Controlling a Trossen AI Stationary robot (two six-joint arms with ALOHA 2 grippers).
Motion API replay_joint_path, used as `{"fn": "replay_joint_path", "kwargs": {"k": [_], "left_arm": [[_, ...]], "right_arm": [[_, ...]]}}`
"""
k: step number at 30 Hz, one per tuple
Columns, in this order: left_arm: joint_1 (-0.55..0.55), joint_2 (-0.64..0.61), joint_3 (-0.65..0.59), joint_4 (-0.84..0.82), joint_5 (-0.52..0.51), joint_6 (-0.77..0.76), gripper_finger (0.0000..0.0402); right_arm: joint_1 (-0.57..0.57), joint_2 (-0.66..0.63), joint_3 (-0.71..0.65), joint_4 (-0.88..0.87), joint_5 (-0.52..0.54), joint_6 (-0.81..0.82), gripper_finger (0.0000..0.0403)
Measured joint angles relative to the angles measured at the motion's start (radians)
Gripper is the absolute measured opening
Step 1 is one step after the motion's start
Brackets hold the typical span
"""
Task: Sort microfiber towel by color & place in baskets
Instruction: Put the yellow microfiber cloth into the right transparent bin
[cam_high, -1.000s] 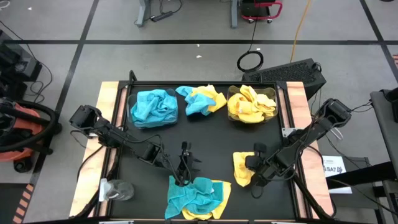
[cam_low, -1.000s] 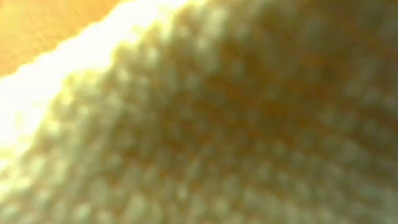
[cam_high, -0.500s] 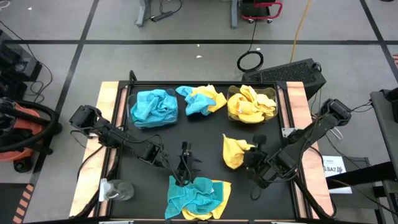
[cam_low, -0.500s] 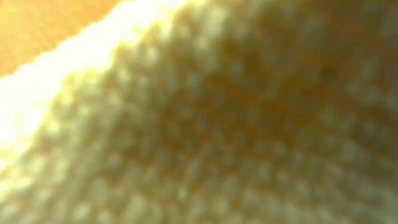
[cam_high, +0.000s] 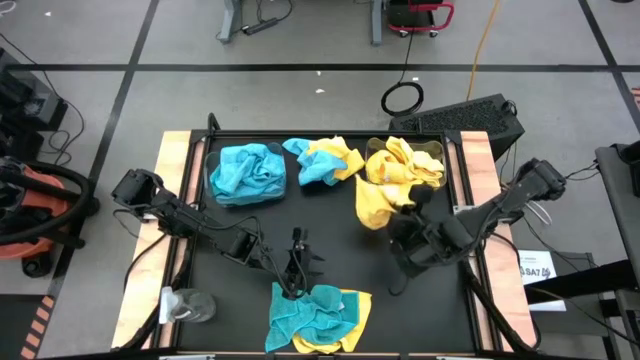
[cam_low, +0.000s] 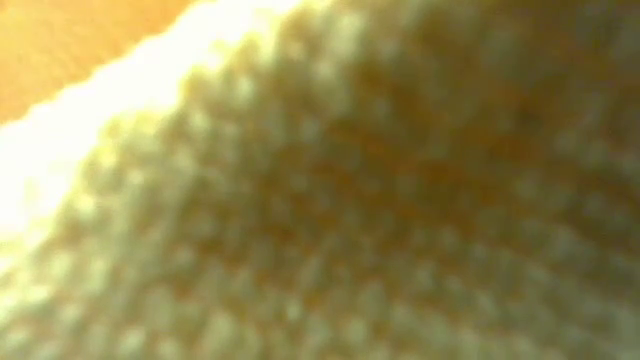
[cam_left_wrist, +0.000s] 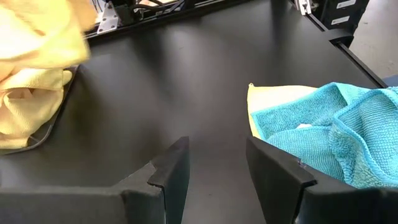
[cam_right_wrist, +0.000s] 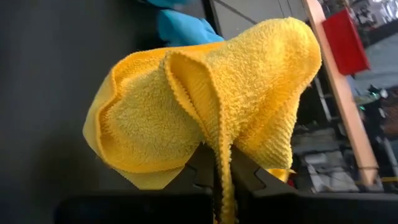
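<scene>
**Yellow towel carried up to its basket**

Nearest, the left hand (cam_high: 296, 270) waits open and empty beside the mixed pile (cam_high: 318, 318). The right hand (cam_high: 402, 222), clamped on a yellow towel (cam_high: 372, 200), has swung it from mid-table to just beside the yellow-filled basket (cam_high: 436, 152); release should follow.

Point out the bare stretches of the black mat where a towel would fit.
Free: the mat's middle, bordered by the back row of towels, the left gripper and the right gripper holding a yellow towel; also the strip between the mixed front pile and the right arm. Crowded: the back edge, with the teal basket, a loose mixed clump and the yellow basket.
</scene>
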Motion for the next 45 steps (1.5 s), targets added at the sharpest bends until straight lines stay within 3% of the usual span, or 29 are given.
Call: {"fn": "replay_joint_path", "kwargs": {"k": [21, 30, 45], "left_arm": [[0.002, 0.000, 0.000, 0.004, 0.000, 0.001, 0.0165], [0.003, 0.000, 0.000, 0.004, 0.000, 0.001, 0.0165], [0.003, 0.000, 0.000, 0.004, 0.000, 0.000, 0.0165]], "right_arm": [[-0.382, -0.204, 0.014, -0.047, 0.014, -0.257, 0.0000], [-0.523, -0.234, 0.013, -0.058, -0.015, -0.320, 0.0000], [-0.727, -0.232, -0.204, 0.382, -0.231, -0.616, 0.0000]]}}
